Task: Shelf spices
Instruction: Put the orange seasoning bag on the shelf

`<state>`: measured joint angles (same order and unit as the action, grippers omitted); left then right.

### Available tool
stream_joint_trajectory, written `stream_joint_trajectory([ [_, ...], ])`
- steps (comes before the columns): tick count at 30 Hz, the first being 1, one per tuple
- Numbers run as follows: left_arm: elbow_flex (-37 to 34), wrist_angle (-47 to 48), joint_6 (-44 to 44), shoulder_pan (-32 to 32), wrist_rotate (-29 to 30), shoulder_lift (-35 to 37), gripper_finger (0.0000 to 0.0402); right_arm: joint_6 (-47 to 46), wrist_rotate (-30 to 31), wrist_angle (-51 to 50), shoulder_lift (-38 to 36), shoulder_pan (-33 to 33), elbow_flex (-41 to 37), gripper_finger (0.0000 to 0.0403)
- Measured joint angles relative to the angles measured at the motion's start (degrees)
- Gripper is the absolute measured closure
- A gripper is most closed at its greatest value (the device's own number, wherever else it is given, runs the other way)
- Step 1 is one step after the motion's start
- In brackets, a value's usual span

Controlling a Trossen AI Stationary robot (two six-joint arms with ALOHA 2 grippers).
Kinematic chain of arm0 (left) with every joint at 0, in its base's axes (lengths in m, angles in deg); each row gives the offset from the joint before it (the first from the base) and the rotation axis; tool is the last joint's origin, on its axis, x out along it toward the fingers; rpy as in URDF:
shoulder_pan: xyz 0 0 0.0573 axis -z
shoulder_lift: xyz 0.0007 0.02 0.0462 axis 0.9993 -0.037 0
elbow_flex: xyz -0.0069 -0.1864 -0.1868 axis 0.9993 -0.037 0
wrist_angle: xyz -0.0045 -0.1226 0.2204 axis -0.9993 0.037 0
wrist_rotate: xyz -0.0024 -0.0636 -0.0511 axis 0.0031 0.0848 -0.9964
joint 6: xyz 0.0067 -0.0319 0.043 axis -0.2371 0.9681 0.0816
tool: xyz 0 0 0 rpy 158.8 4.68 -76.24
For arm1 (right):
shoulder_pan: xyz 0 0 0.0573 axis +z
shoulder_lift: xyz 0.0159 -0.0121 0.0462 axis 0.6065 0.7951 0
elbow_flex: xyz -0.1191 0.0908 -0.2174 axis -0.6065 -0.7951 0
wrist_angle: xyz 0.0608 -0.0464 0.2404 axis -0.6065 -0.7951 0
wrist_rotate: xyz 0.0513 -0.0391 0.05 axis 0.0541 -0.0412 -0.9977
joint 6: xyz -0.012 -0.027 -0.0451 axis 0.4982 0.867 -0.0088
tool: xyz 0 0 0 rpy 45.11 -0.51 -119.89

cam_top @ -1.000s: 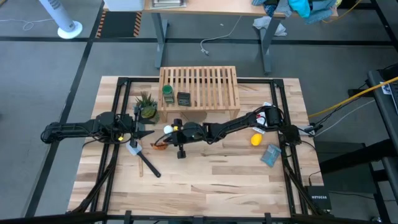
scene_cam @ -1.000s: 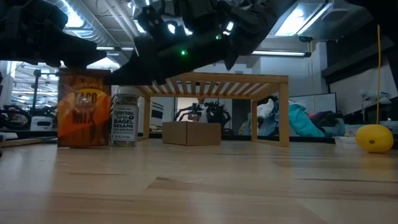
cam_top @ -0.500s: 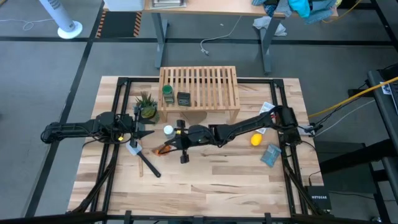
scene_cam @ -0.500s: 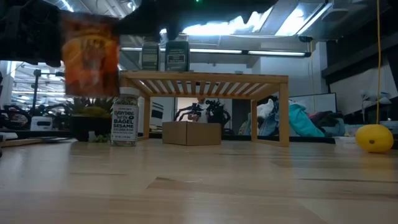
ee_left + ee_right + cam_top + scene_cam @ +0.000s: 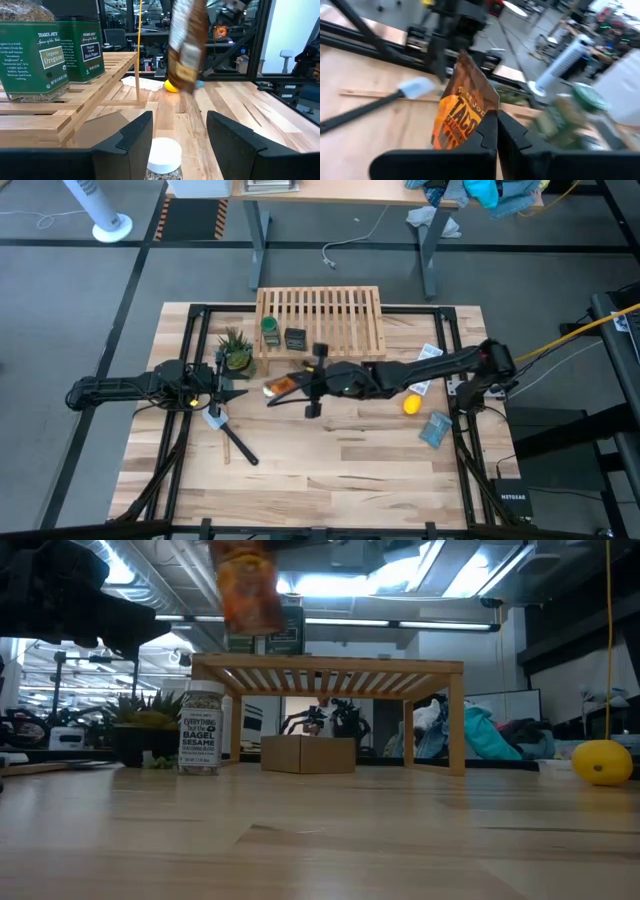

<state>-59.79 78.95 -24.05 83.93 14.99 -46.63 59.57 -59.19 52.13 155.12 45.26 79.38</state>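
Wood tabletop point(image 5: 330, 460), shelf point(image 5: 320, 320) at far edge w/ two tins on its left. Right end effector point(image 5: 492, 131) pinches orange taco packet point(image 5: 280, 387) aloft near shelf front. Clear the rim, lower slowly beside tins. Left end effector point(image 5: 175, 135) released, hovering left of white-capped jar point(image 5: 162, 160).

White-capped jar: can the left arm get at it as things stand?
Probably yes. The left end effector is open, and the left wrist view shows the white-capped jar right ahead between its fingers. The right end effector holds the orange packet in the air nearby, apparently above the path.
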Motion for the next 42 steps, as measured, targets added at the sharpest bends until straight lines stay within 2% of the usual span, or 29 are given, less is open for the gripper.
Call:
stream_joint_trajectory([
  [3, 0.01, 0.0, 0.0, 0.0, 0.0, 0.0, 0.0222, 0.08, 4.05, -4.47, -3.04, 0.0, 0.0, 0.0403],
  [12, 0.01, -0.01, 0.0, -0.02, 0.0, 0.02, 0.0222, -1.46, 10.55, -13.91, -11.2, -0.01, 0.0, 0.0403],
  [21, 0.01, 0.0, 0.0, -0.01, 0.0, -0.01, 0.0222, -1.58, 18.64, -20.19, -13.28, -1.1, 0.0, 0.0403],
  [27, 0.01, 0.0, 0.02, 0.0, 0.0, -0.02, 0.0222, -3.93, 15.89, -21.42, -13.32, -7.31, -3.07, 0.0403],
  [31, 0.01, 0.0, 0.02, -0.02, 0.0, -0.02, 0.0222, -4.53, 9.55, -19.23, -13.31, -11.66, -5.85, 0.0403],
  [38, 0.01, 0.0, 0.04, 0.0, 0.0, -0.02, 0.0222, -3.21, -0.61, -8.74, -13.31, -16.65, -9.18, 0.0403],
  [42, 0.01, 0.0, 0.2, 0.0, 0.0, -0.02, 0.0222, -2.8, -0.24, -6.67, -13.66, -17.32, -9.25, 0.0403],
])
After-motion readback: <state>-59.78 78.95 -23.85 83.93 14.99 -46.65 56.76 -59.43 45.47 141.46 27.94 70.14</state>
